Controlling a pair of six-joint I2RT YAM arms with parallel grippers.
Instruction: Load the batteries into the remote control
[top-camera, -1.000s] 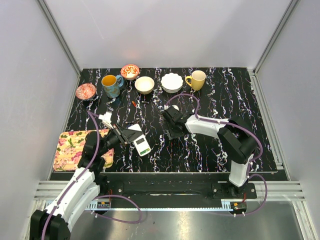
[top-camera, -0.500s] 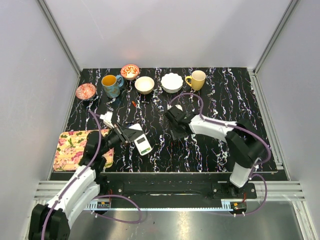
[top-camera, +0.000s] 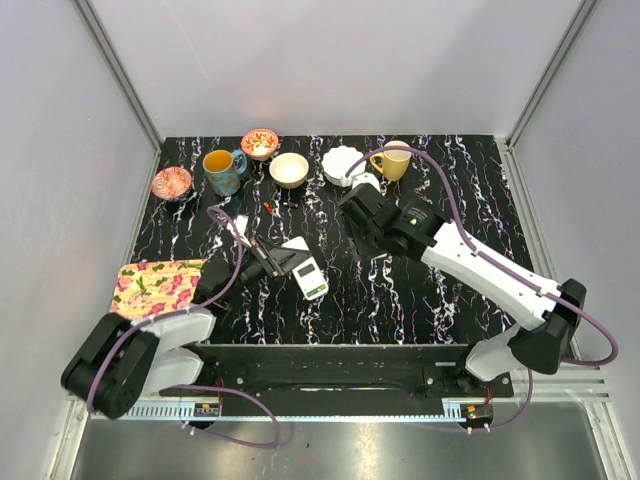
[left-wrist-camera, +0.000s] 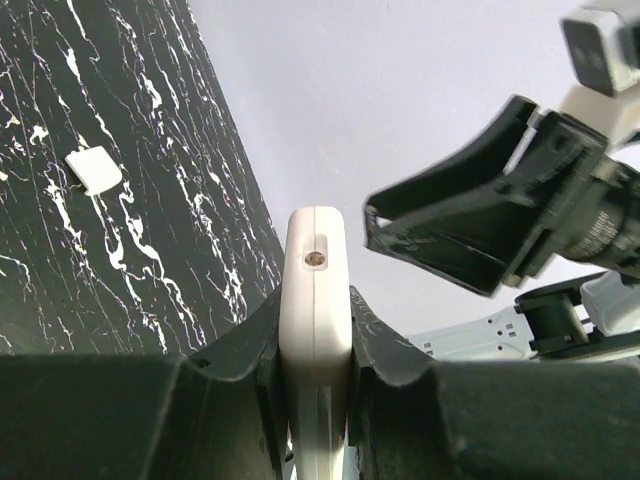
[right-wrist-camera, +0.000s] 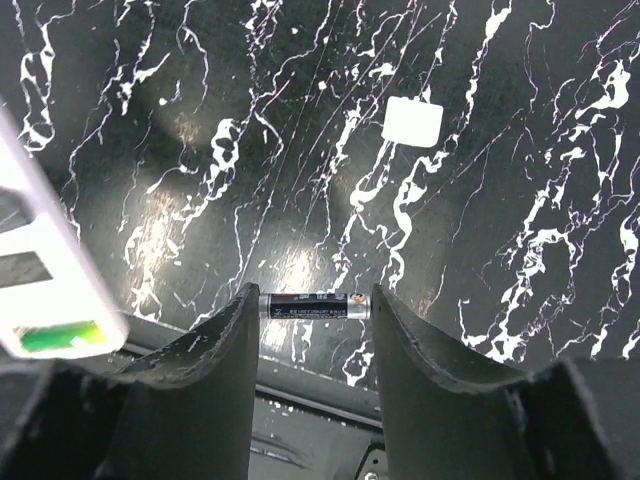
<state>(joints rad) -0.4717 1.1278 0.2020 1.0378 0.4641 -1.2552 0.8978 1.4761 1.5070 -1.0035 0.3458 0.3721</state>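
Clamping the flat white plastic remote control in our left hand, we pinch a slim dark battery in the right hand: one seemingly seated, this one pending.

The remote control sits between the fingers of my left pincer, over the near-left part of the table. To its right and farther back, a battery lies crosswise between the fingers of my right pincer. The back-cover panel lies flat on the table below. Behind, the scalloped bowl stands at the far edge, with a mug just right of it. A mat lies at the near left.
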